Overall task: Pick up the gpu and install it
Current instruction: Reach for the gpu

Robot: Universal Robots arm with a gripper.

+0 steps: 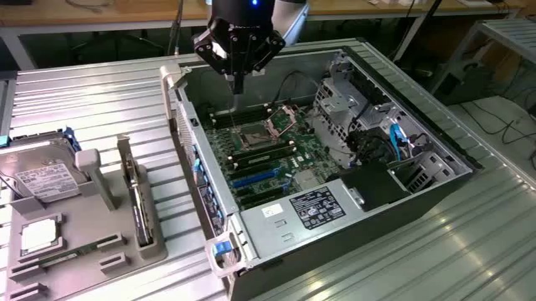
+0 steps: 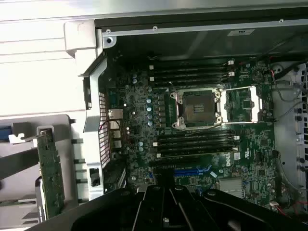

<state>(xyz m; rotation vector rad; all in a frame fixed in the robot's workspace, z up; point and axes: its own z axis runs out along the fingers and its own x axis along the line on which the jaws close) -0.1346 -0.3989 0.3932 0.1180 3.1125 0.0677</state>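
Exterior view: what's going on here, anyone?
One robot arm's gripper hangs shut and empty over the open PC case, above the motherboard. The gpu stands upright in the gray holder tray beside the case, on the exterior view's left, untouched. Not picked up or installed yet.

The gpu [image 1: 135, 199] is a thin flat card with a silvery end bracket. It stands on edge in a grey holder [image 1: 92, 251], beside the computer case [image 1: 352, 251].
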